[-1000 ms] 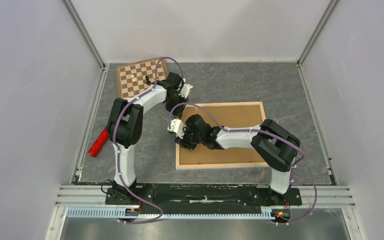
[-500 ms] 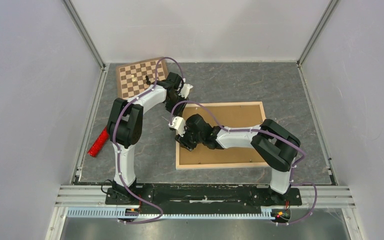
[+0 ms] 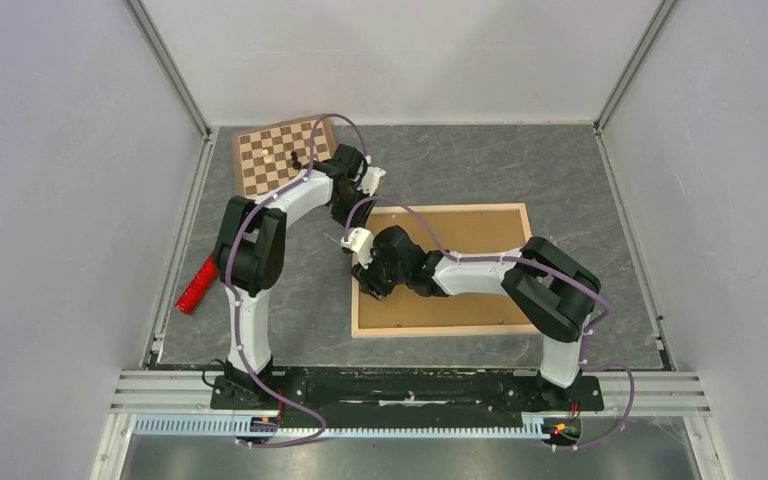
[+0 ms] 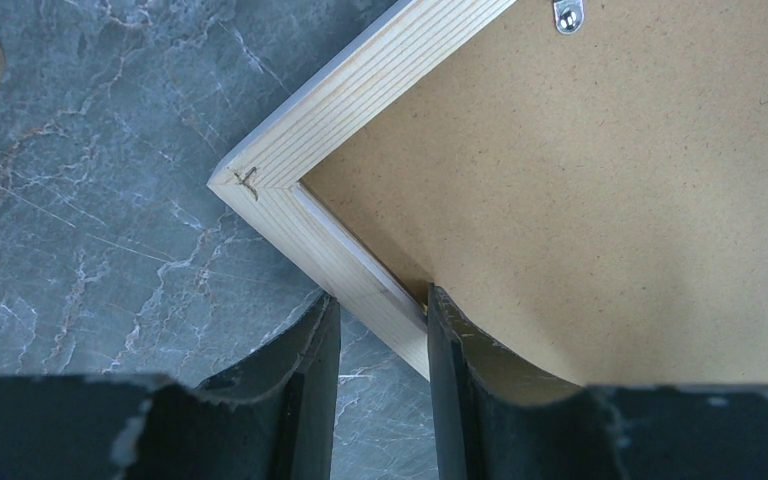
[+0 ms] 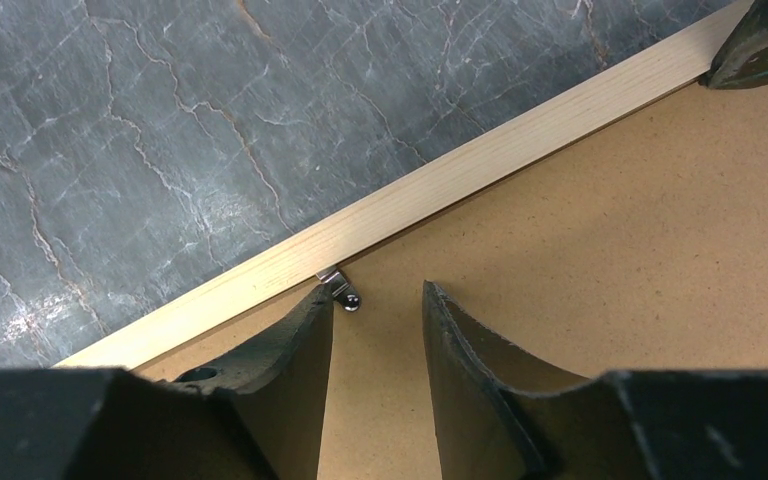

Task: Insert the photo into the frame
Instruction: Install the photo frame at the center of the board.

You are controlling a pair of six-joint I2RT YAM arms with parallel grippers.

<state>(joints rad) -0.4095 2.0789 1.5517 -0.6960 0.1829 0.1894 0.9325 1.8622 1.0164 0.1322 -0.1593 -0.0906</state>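
Left wrist view: straddling a bar of the frame (image 4: pixel 360 100) just beside its corner with the left gripper (image 4: pixel 380 296), jaws narrow, pinching or merely bracketing being unclear. Hovering the right gripper (image 5: pixel 378 295), partly open and empty, over the backing board (image 5: pixel 610 200) inside the frame, one fingertip at a metal clip (image 5: pixel 340 290) on the frame's inner edge. Not seeing the photo, presumably beneath that board. Probably calling for steadying the frame and nudging the clip sideways, not prying upward.
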